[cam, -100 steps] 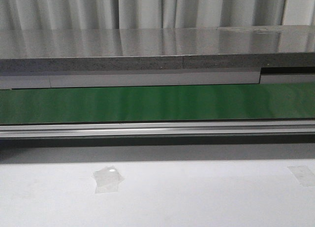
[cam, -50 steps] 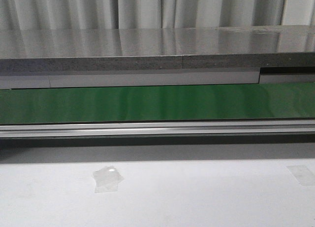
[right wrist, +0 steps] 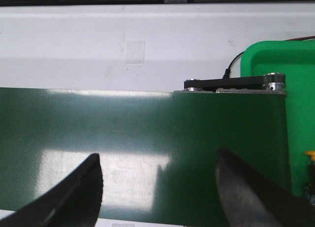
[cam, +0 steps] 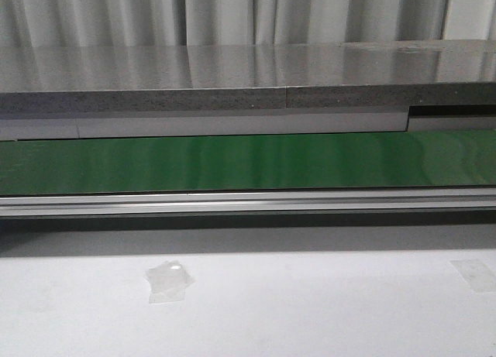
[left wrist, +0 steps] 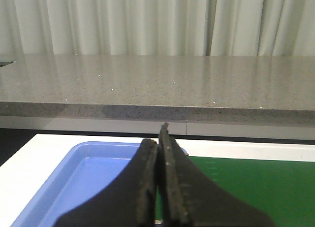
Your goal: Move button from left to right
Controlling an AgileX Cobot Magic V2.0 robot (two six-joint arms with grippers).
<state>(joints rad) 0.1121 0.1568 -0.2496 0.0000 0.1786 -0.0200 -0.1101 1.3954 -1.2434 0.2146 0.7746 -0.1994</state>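
A small orange-yellow cap on a dark body, apparently the button (right wrist: 310,155), shows at the very edge of the right wrist view, inside a green tray (right wrist: 275,59); most of it is cut off. My right gripper (right wrist: 158,158) is open and empty, hovering over the green conveyor belt (right wrist: 123,133), with the button off to one side beyond the belt's end. My left gripper (left wrist: 158,138) is shut with nothing between its fingers, above the meeting of a blue tray (left wrist: 88,173) and the belt (left wrist: 256,187). Neither gripper shows in the front view.
The belt (cam: 248,162) runs across the front view behind a metal rail, with a grey stone counter (cam: 232,78) and curtains behind. A black roller bracket (right wrist: 231,83) and cable sit at the belt's end. A tape patch (cam: 169,279) lies on the white table.
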